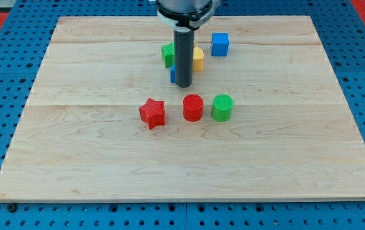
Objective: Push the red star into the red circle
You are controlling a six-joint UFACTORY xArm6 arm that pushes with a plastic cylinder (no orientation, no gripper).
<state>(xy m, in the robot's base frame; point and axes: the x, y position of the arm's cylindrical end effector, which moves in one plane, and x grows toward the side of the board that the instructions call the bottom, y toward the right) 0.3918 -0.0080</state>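
The red star (152, 113) lies on the wooden board (105, 160) a little left of centre. The red circle (193, 107) stands just to its right, with a narrow gap between them. My tip (183, 85) is above and between them toward the view's top, a short way above the red circle's left side, touching neither.
A green circle (222, 107) stands right beside the red circle. Behind the rod are a green block (167, 53), a yellow block (198, 59) and a partly hidden blue block (172, 75). A blue cube (220, 44) sits further right. Blue pegboard surrounds the board.
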